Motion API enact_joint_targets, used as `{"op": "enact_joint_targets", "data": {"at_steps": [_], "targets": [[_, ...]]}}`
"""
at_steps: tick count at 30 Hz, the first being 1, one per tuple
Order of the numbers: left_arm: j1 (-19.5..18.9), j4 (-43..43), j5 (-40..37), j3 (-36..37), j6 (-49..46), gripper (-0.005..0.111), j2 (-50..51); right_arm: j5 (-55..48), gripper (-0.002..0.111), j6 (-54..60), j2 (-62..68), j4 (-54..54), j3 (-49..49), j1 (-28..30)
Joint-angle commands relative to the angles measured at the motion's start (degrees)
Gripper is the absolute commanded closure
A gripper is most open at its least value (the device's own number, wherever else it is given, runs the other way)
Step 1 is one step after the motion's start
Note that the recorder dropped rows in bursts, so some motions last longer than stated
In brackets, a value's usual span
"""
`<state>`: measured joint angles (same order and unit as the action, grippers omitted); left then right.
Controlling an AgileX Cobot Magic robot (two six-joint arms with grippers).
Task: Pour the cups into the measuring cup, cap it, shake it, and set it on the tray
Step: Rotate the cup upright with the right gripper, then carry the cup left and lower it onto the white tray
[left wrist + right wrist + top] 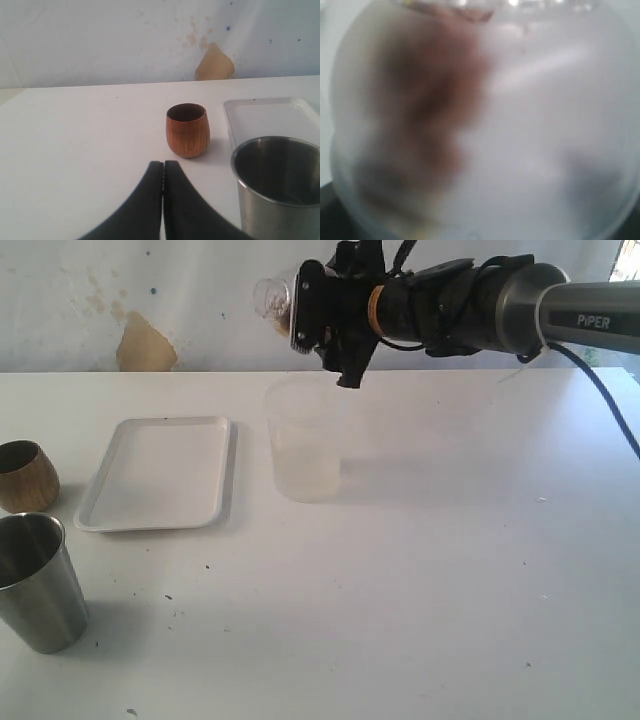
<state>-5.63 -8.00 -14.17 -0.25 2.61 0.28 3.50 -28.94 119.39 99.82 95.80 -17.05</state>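
Observation:
My right gripper is raised high above the table, shut on a clear measuring cup held sideways with brown contents inside. That cup fills the right wrist view as a blur and hides the fingers. The brown wooden cup and the steel tumbler stand at the table's left edge. The white tray lies right of them. My left gripper is shut on nothing, held high above the table, facing the wooden cup, with the tumbler and tray beside it.
A frosted translucent cup stands upright on the table just right of the tray, below the raised right gripper. A wall with a brown patch closes off the far side of the table.

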Motion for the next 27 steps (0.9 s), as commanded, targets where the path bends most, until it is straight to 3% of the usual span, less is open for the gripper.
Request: {"op": "enact_joint_targets", "data": {"at_steps": [1,5,7,15,20,27], "targets": [[0.12,0.24,0.44,0.25,0.13,0.106,-0.28,-0.02,0.108,-31.28,-0.65,0.02,0.74,-0.02],[0.12,0.24,0.44,0.25,0.13,0.106,-0.28,-8.97,0.108,-69.58,-0.65,0.02,0.74,-0.02],[0.12,0.24,0.44,0.25,0.13,0.106,-0.28,-12.94,0.108,-79.65,-0.65,0.13,0.74,-0.02],[0.12,0.24,0.44,0.25,0.13,0.106,-0.28,-15.25,0.108,-80.2,-1.15,0.13,0.74,-0.02],[0.12,0.24,0.44,0.25,0.13,0.106,-0.28,4.81,0.108,-71.52,-7.11,0.13,0.74,-0.02],[0.12,0.24,0.44,0.25,0.13,0.106,-0.28,28.35,0.108,-74.78,-10.72,0.13,0.74,-0.02]]}}
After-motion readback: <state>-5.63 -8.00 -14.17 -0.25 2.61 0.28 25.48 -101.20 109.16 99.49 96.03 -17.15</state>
